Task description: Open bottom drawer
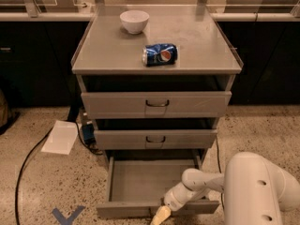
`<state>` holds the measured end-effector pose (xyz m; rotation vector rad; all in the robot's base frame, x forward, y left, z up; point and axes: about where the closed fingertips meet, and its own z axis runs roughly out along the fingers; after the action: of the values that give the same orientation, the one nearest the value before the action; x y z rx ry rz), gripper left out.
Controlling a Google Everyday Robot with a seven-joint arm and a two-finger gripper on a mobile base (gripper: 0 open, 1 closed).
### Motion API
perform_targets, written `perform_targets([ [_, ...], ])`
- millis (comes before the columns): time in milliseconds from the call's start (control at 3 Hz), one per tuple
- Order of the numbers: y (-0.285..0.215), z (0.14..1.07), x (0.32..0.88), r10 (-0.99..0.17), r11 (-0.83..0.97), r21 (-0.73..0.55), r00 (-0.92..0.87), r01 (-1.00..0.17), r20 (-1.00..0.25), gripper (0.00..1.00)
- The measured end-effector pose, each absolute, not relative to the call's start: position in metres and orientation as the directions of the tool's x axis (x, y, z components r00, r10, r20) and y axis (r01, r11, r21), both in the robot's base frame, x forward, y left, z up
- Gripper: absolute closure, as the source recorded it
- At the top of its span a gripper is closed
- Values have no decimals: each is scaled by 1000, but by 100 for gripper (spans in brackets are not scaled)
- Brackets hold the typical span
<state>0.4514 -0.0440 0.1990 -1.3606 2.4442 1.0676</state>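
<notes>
The bottom drawer point(140, 181) of the grey metal cabinet stands pulled far out, showing a plain grey, bare tray; its front panel point(126, 210) is at the picture's lower edge. My white arm reaches in from the lower right. My gripper point(160, 215) is at the middle of the drawer's front panel, where the handle sits; the handle itself is hidden behind it. The middle drawer point(155, 138) and the top drawer point(157, 104) are shut, each with a dark loop handle.
A white bowl point(134, 21) and a blue soda can point(160, 54) on its side lie on the cabinet top. A white sheet of paper point(60, 137) and a black cable point(28, 163) lie on the speckled floor at left. A blue floor mark point(68, 215) is at lower left.
</notes>
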Motion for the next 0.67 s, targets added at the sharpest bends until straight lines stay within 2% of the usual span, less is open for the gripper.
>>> perform_targets([
  [333, -49, 205, 419, -703, 341, 537, -588, -772, -399, 0],
  [667, -47, 206, 430, -703, 341, 537, -588, -772, -399, 0],
])
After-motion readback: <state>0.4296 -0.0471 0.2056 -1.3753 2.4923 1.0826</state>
